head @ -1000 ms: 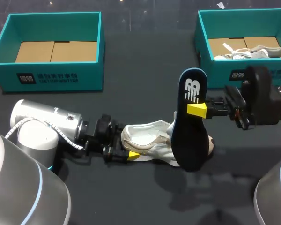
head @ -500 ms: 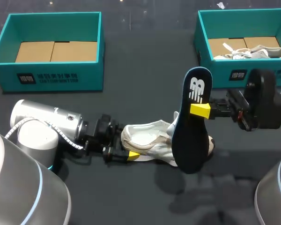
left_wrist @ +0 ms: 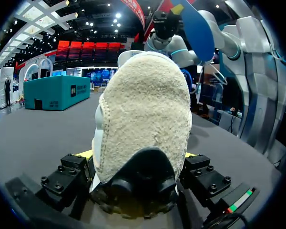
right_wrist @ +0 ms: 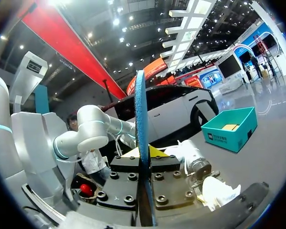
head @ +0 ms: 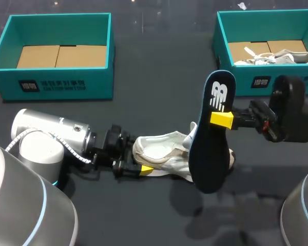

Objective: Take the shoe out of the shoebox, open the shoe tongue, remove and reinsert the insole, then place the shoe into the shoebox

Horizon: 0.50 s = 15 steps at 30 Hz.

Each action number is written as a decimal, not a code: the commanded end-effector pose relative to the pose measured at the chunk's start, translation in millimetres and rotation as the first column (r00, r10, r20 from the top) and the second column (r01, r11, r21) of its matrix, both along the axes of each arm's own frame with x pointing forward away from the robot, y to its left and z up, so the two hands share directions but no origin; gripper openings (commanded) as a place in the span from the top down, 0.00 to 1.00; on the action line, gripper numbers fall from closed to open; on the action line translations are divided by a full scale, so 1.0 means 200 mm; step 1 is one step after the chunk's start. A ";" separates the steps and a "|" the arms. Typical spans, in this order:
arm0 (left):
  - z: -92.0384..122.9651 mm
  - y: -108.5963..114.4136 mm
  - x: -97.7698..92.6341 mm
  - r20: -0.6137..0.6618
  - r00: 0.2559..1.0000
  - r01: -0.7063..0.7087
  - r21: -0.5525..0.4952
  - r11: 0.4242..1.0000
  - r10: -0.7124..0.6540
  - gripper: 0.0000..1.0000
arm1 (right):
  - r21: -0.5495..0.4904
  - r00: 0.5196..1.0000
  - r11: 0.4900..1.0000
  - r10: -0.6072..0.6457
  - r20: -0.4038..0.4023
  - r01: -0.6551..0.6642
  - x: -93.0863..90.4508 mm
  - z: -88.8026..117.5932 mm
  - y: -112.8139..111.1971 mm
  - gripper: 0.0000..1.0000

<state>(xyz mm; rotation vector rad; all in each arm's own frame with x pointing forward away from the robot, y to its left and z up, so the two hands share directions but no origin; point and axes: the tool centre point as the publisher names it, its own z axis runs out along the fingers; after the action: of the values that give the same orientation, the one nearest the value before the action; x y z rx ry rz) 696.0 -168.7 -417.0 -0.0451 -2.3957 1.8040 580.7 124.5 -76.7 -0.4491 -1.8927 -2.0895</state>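
The shoe [head: 164,154] is clamped at the heel by the left gripper [head: 139,164]; the insole [head: 210,148] is pinched upright by the right gripper [head: 222,119].

shoe [head: 161,154]: whitish cloth, heel rough and fuzzy
insole [head: 211,138]: dark blue, smooth, matt
shoebox [head: 56,54], upper left: teal cardboard, matt, brown board floor
table [head: 159,77]: dark, matt
left arm [head: 46,130]: silver shell, slightly glossy

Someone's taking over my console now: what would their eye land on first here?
The dark blue insole stands out, held upright over the middle of the table by the right end effector. By its lower end lies the white shoe, its heel gripped by the left end effector.
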 end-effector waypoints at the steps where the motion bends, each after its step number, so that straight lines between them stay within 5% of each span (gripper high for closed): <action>1: -0.02 0.02 0.00 0.001 1.000 0.000 0.001 1.000 0.000 1.00 | -0.011 1.000 1.000 -0.003 -0.002 0.003 -0.03 0.02 -0.01 1.00; 12: -0.02 0.02 0.00 0.000 1.000 -0.001 0.002 1.000 0.001 1.00 | -0.011 1.000 1.000 -0.003 -0.002 0.003 -0.03 0.02 -0.01 1.00; 13: -0.02 0.01 0.00 -0.006 1.000 -0.009 -0.004 1.000 0.009 0.73 | -0.011 1.000 1.000 -0.003 -0.002 0.003 -0.03 0.02 -0.01 1.00; 15: -0.03 0.01 0.00 -0.010 1.000 -0.008 -0.004 1.000 0.008 0.00 | -0.011 1.000 1.000 -0.003 -0.002 0.003 -0.03 0.02 -0.01 1.00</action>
<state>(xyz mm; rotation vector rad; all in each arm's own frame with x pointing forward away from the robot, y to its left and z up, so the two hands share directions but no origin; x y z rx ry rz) 696.2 -168.6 -417.1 -0.0273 -2.3877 1.8058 578.5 121.7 -73.1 -0.4515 -1.9029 -2.0796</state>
